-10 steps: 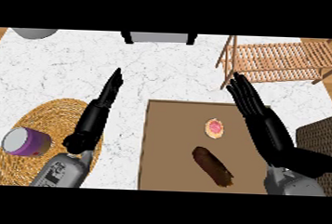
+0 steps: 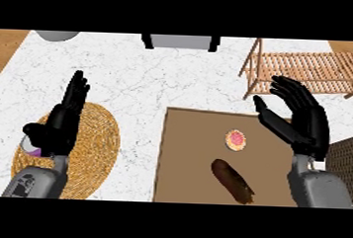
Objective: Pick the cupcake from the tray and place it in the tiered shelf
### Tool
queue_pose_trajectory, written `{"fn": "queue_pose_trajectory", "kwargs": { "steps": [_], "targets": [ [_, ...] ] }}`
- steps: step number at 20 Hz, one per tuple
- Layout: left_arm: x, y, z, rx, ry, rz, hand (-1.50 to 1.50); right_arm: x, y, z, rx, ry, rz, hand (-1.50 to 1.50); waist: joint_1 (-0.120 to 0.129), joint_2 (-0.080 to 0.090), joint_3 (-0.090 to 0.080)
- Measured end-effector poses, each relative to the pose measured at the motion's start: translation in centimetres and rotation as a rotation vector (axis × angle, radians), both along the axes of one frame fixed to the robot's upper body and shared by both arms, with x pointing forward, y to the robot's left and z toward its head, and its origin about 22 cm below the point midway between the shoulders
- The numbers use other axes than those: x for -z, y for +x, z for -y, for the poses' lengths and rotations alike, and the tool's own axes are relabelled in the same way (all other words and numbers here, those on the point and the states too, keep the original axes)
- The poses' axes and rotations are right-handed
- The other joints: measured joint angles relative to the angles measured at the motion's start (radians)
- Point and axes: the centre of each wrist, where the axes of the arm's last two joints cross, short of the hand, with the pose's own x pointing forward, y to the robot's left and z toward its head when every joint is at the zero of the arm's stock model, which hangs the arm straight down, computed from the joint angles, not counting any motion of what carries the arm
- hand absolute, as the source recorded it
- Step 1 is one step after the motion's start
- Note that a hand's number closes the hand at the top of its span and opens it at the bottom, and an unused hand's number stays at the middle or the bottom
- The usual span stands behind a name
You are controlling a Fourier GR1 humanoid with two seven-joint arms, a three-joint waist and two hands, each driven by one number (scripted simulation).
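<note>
Cupcake (image 2: 236, 140), small, round, pink top, sits on flat brown tray (image 2: 189, 156) at lower middle. Long dark brown lump (image 2: 232, 180) just below it. Wooden slat shelf (image 2: 305, 71) at upper right. White marble table (image 2: 151, 85), bare room in middle. Right robot hand (image 2: 300, 120) spread, above tray's right edge, holds nothing. Left robot hand (image 2: 62, 122) spread, over round woven mat (image 2: 90, 152) at lower left.

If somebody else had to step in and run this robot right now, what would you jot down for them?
Right hand: open, holding nothing, above the brown tray's right edge, near the cupcake.
Left hand: open, fingers up, over the woven mat.
Cupcake: on the tray, untouched, beside a dark brown pastry.
Tiered shelf: wooden, at the far right of the counter.
Done: nothing yet.
Left: grasp the cupcake, carry it to the shelf, set it down.
</note>
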Motion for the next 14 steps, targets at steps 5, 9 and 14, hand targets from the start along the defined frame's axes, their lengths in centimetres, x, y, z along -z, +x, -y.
{"fn": "queue_pose_trajectory", "kwargs": {
  "steps": [5,9,14],
  "targets": [
    [-1.8,-1.1,-1.7,-0.061,-0.018,-0.042,0.0,-1.0,-1.0,0.0,0.039,0.029,0.05,-1.5,-0.007,-0.003,0.003],
    [-2.3,-1.2,-1.9,-0.08,-0.028,-0.051,0.0,-3.5,-2.2,0.6,-0.074,-0.104,-0.008,-1.5,-0.015,-0.006,0.002],
    [-2.4,-1.4,-2.3,-0.085,-0.027,-0.058,0.0,-7.0,-2.7,-0.2,-0.209,-0.344,-0.174,-1.5,-0.013,-0.009,-0.001]
  ]
}}
